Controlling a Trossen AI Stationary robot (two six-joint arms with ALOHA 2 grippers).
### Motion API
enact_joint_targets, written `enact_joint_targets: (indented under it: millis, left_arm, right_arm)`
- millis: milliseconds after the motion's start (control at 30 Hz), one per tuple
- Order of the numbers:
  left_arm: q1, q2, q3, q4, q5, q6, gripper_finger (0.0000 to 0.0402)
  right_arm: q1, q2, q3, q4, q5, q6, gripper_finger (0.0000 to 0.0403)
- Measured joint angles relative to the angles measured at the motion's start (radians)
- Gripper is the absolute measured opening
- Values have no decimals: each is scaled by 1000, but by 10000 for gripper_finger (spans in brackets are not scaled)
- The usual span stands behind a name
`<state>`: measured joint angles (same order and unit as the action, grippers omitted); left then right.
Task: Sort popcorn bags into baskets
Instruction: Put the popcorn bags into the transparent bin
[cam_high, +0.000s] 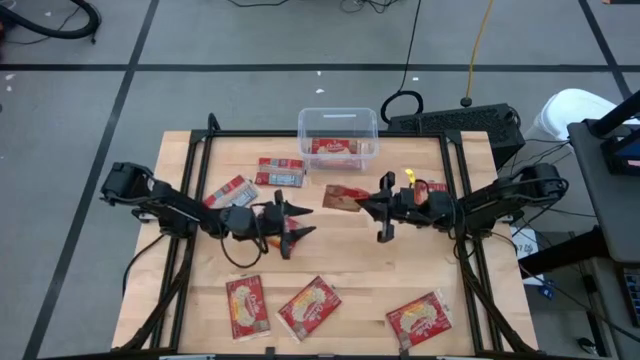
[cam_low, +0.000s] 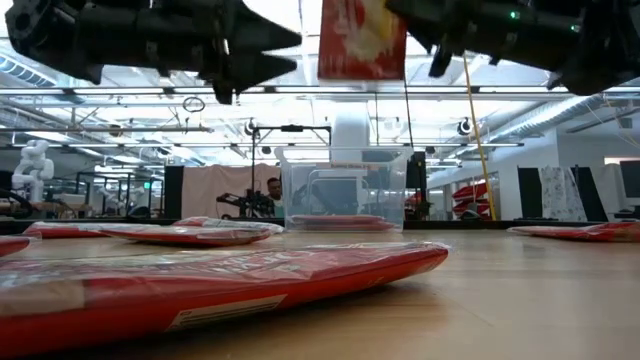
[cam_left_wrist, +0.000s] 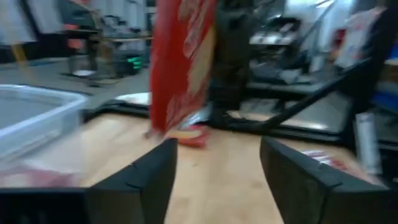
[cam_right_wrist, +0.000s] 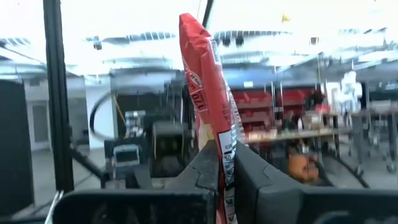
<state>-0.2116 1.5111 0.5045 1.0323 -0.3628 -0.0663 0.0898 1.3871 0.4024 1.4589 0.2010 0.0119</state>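
Holding a popcorn bag (cam_high: 344, 197) up off the table, the right gripper (cam_high: 372, 208) has its fingers pinched tight on it, and you can see that really well in the right wrist view, where the packet (cam_right_wrist: 211, 93) stands on edge between the two dark fingers (cam_right_wrist: 205, 168). From the low view the same bag (cam_low: 362, 38) hangs well above the wood, above the clear tub (cam_low: 343, 188) in the line of sight.

The left gripper (cam_high: 297, 223) sits near the table's middle with its fingers spread apart and nothing between them, pointing toward the right arm. Its wrist view shows both fingers (cam_left_wrist: 155, 174) wide apart, with the held bag (cam_left_wrist: 183, 62) hanging beyond them.

The tub (cam_high: 305, 135) sits at the far edge of the table (cam_high: 350, 260), and one bag (cam_high: 335, 147) already lies inside it. Two more bags lie near the left arm: one (cam_high: 280, 172) just left of the tub, the other (cam_high: 229, 192) beside it and angled. Three more sit along the near edge, one (cam_high: 247, 306) to the left, one (cam_high: 309, 307) in the middle, one (cam_high: 419, 318) to the right. A small bit of red (cam_high: 432, 187) peeks out by the right arm, too hidden to tell what it is
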Motion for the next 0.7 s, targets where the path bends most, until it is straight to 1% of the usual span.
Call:
enact_joint_targets:
  millis: [33,100,167,267,333,433,533,633,700]
  left_arm:
    - [-8,4,8,-14,-35,14,253]
    - [-11,28,39,1,-61,34,270]
    - [-11,40,52,15,-87,58,281]
    - [7,77,87,58,-80,91,285]
    - [20,79,106,74,-51,110,280]
    - [40,97,137,97,21,129,263]
    - [53,106,162,102,94,159,236]
    - [63,107,171,103,128,183,192]
    - [71,109,171,95,135,189,151]
  right_arm:
    - [5,1,4,17,1,-10,10]
    - [13,0,14,46,-6,-32,11]
    - [17,-1,28,59,-39,-50,11]
    - [23,0,39,61,-69,-51,11]
    - [25,3,47,63,-76,-51,11]
    - [33,7,47,58,-76,-55,11]
    - [37,7,47,57,-76,-58,11]
    - [37,7,47,55,-76,-58,11]
    - [37,7,47,55,-76,-59,11]
